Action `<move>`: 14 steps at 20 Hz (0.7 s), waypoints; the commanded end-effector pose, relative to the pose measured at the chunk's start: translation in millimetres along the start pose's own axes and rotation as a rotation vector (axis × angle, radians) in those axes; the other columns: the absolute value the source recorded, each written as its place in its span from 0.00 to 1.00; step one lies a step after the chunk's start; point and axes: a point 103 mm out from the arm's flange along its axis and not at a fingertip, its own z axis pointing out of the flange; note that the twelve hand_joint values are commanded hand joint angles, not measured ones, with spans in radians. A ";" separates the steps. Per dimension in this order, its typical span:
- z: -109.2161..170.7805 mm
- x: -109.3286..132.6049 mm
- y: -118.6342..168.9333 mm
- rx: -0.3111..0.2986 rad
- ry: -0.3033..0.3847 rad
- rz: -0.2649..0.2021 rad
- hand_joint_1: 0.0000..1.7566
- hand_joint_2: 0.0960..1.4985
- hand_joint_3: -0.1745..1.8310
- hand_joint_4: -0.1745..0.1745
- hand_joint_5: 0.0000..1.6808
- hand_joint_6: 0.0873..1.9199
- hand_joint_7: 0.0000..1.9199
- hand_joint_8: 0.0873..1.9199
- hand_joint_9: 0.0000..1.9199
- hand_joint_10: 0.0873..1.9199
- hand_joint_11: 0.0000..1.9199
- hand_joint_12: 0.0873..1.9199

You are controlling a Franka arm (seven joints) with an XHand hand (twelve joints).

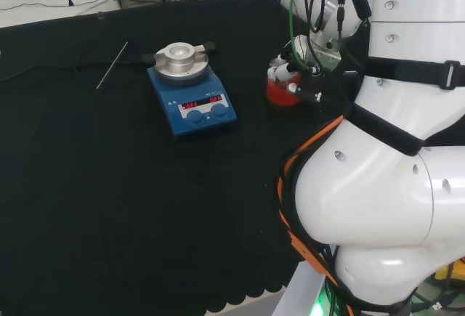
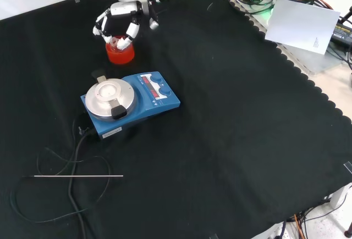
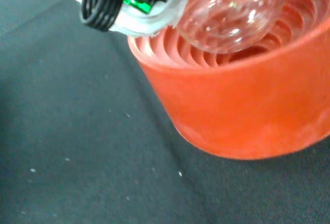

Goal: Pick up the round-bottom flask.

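Note:
A clear round-bottom flask (image 3: 232, 7) has its bulb in the mouth of a red ribbed ring stand (image 3: 247, 105). In the front view the stand (image 2: 120, 54) is at the far side of the cloth, with the flask (image 2: 117, 42) on top of it. My hand (image 2: 118, 22) comes down from above, its fingers curled round the flask. One white finger (image 3: 139, 7) lies against the bulb in the wrist view. From the head view, the hand (image 1: 301, 51) covers the top of the stand (image 1: 282, 92). I cannot tell whether the bulb rests in the stand or hangs just above it.
A blue hotplate stirrer (image 2: 132, 104) with a round metal top stands near the stand (image 1: 192, 98). A thin metal rod (image 2: 77, 176) and a black cable (image 2: 77, 145) lie on the cloth beyond it. A white sheet (image 2: 302, 22) lies off the cloth's edge.

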 end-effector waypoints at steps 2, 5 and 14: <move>-33.5 9.8 -18.1 -0.032 0.016 -0.007 0.64 0.38 0.46 1.00 0.72 0.40 0.27 0.27 0.42 0.23 0.29 0.61; -48.7 17.2 -26.9 -0.045 0.024 -0.008 0.64 0.38 0.47 1.00 0.72 0.40 0.27 0.28 0.42 0.23 0.29 0.61; -87.7 48.2 -47.9 -0.070 0.034 -0.029 0.64 0.38 0.47 1.00 0.72 0.41 0.27 0.28 0.42 0.23 0.29 0.61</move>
